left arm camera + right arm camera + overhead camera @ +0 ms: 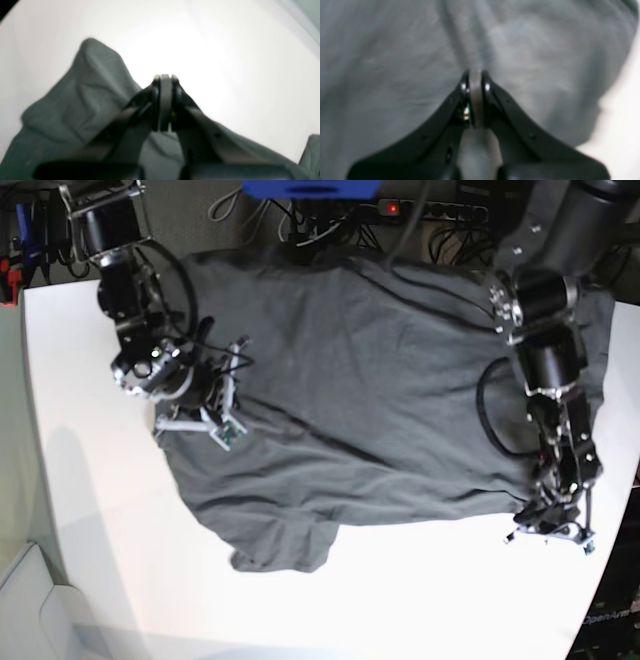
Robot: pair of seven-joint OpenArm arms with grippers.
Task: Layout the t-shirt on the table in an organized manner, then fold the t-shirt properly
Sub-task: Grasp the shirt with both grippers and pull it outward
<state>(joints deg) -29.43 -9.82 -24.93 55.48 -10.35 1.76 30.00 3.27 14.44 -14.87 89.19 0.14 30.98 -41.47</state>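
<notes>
Dark grey cloth, the t-shirt [380, 390], is spread rumpled across the white desk [110, 580]; the clenched left fingers [165, 105] and right fingers [475, 100] hover above it at opposite sides

White, smooth worktop [100, 580] with a rounded near corner. Spread directly on it: dark charcoal-grey t-shirt [370, 400], wrinkled, covering the far and middle part, one sleeve lying toward the bare front area.
</notes>
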